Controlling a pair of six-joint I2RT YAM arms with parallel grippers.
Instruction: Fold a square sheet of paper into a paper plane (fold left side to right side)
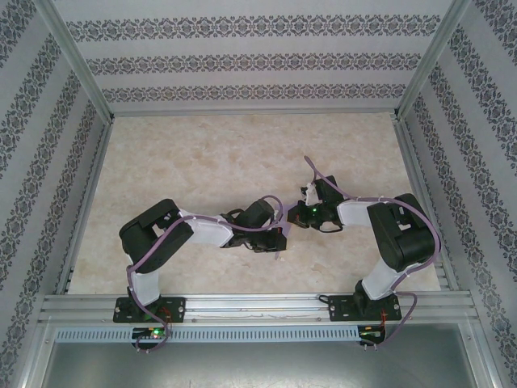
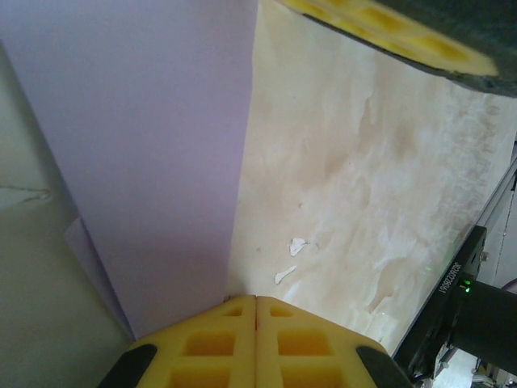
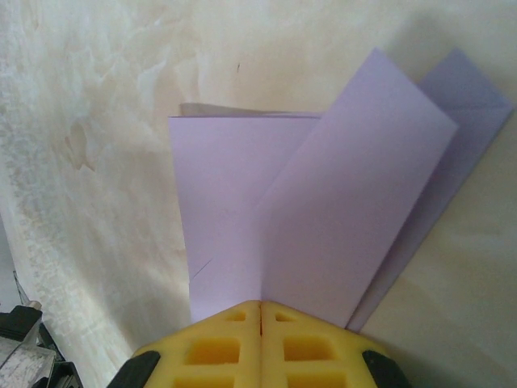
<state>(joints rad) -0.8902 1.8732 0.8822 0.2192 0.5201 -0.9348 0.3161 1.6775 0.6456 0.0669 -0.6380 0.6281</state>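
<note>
The left gripper (image 2: 257,303) has its jaws pressed together, and the right gripper (image 3: 260,307) as well. Whether either one pinches the paper or just presses on it, I cannot tell. The thin lavender-purple sheet of paper (image 3: 275,210) lies on the beige marbled table top (image 2: 363,178), right at both tips. To do this fold well, I judge that one gripper should hold the paper flat while the other presses along the crease, with the edges matched. The right wrist view shows several overlapping flaps and creases. The left wrist view shows a plain flat side with one straight edge.
</note>
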